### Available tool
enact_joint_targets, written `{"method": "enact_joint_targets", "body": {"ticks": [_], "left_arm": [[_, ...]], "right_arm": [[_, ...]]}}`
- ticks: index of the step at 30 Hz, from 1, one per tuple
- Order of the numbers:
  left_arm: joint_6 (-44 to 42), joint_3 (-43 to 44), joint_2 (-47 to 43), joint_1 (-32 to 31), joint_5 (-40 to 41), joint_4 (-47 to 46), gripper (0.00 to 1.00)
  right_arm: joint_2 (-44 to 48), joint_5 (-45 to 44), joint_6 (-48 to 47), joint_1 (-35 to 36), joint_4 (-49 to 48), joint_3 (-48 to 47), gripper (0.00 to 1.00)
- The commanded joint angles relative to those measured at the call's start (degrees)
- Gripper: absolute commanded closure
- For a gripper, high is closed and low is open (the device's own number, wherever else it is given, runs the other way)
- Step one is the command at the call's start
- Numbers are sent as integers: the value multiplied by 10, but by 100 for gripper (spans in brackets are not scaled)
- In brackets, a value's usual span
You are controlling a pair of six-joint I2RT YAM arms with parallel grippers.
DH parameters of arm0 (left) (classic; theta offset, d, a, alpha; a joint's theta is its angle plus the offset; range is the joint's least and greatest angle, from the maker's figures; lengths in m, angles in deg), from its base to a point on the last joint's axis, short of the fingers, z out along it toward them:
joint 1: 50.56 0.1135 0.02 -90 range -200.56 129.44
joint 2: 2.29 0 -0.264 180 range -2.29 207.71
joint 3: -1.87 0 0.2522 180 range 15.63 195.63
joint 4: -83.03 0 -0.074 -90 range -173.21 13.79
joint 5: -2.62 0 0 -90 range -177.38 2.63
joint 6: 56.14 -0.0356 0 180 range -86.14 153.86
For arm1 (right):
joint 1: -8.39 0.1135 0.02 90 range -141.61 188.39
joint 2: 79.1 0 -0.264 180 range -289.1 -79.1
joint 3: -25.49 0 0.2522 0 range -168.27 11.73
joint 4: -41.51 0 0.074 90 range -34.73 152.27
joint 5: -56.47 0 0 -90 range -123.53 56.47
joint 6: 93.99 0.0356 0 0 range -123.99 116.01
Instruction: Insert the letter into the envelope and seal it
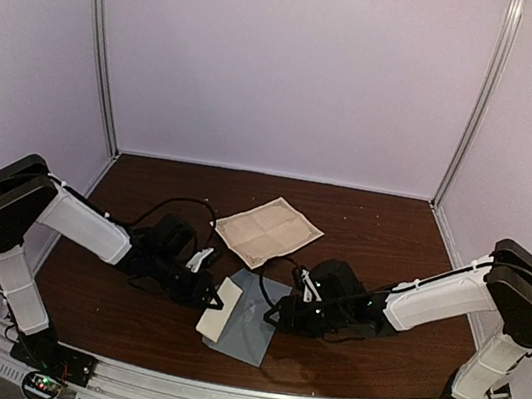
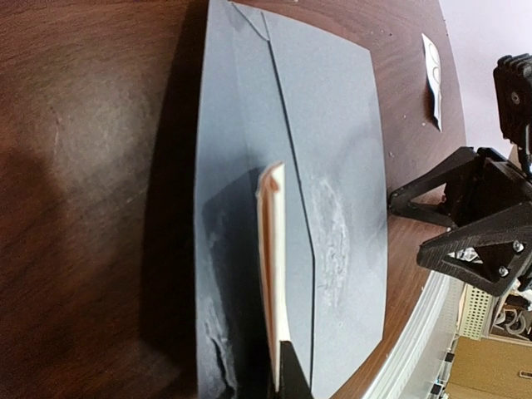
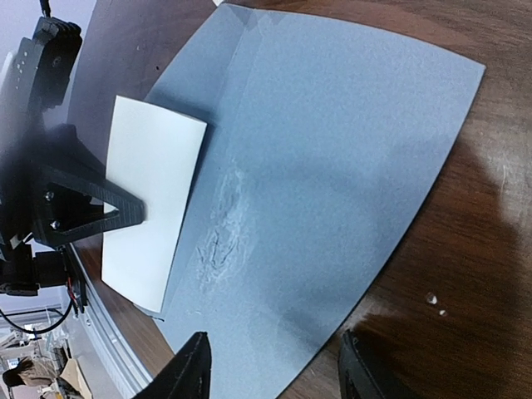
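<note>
Left claw (image 1: 217, 300) is pinched shut on your folded letter (image 1: 216, 317), holding it over the left edge of the envelope (image 1: 251, 327); right claw (image 3: 278, 370) hangs with jaws apart above the envelope's right edge, gripping nothing; envelope lies flat on the table (image 1: 394, 220), front and centre between your arms; a creased cream sheet (image 1: 268, 228) sits just beyond it.

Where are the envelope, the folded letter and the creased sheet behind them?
envelope (image 1: 251, 324): overhead view, bare grey-blue middle.
letter (image 1: 217, 315): overhead view, middle of its white face.
creased sheet (image 1: 268, 228): overhead view, centre where the folds cross.
</note>
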Motion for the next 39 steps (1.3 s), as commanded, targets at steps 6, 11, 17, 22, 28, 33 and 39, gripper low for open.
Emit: {"method": "enact_joint_targets", "body": {"ticks": [6,11,17,22,28,33,39], "left_arm": [[2,3,22,-1,6,-29,100],[-6,4,33,-1,3,-31,100],[1,2,44,-1,1,-48,100],[6,1,51,-1,-1,-61,100],[13,0,58,-2,-6,-76,100],[23,-2,61,-6,-8,-93,100],[37,1,74,-17,-14,-118,100]], "right_arm": [[-28,7,10,11,-16,-15,50],[-34,9,12,12,-19,-16,52],[-34,9,14,13,-19,-17,53],[-35,9,14,14,-20,-18,54],[-36,10,15,16,-22,-18,54],[-36,10,16,17,-25,-19,55],[-37,11,17,19,-25,-21,55]]}}
